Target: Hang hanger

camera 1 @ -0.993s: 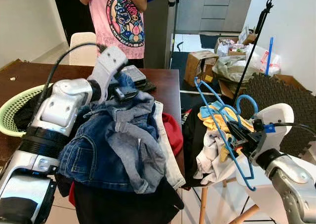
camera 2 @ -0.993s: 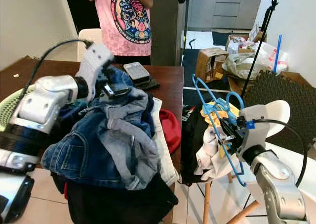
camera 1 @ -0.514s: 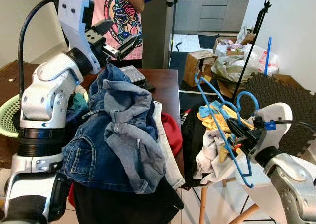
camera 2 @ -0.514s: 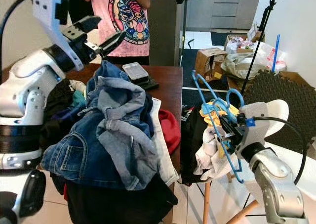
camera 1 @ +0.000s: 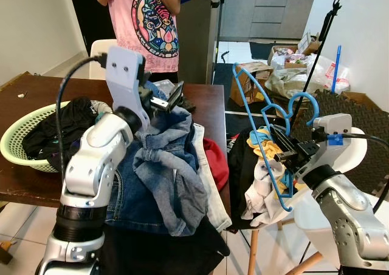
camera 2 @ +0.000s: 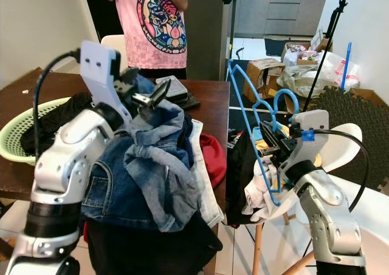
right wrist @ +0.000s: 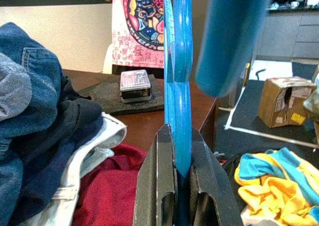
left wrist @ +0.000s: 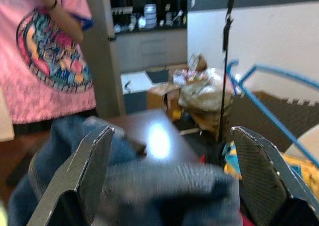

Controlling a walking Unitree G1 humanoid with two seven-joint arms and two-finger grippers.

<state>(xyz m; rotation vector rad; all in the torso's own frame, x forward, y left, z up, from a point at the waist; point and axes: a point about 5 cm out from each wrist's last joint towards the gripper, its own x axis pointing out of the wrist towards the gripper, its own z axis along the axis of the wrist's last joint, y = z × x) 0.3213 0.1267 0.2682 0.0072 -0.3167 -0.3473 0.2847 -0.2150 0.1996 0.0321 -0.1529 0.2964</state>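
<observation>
The right tool [camera 1: 285, 155] is clamped on a blue hanger [camera 1: 262, 114], holding it in the air just off the right edge of the dark wooden surface [camera 1: 206, 96], above a white chair [camera 1: 349, 150] heaped with yellow, white and black clothes [camera 1: 262, 166]. In the right wrist view both black fingers [right wrist: 159, 183] press flat against the hanger's blue plastic [right wrist: 178, 91]. The hanger stands tilted, its hook [camera 1: 302, 105] curling up beside the wrist and its long arm reaching up toward the far end of the surface.

The left tool [camera 1: 165, 100], its fingers spread apart and holding nothing, is raised over a pile of denim garments [camera 1: 164, 172] that spills across the near right part of the surface and hangs over its near edge. In the left wrist view the two fingers [left wrist: 92, 161] frame the blurred denim [left wrist: 159, 186] beneath them. A red cloth [camera 1: 214, 159] lies at the right edge beside the denim. A pale green basket [camera 1: 18, 144] holding dark clothing sits at the near left of the surface. A flat dark object with a small case on it [camera 2: 176, 91] lies toward the far edge.

A person in a pink printed T-shirt [camera 1: 152, 20] stands behind the far edge. Cardboard boxes and bags [camera 1: 285, 71] crowd the floor at the back right.
</observation>
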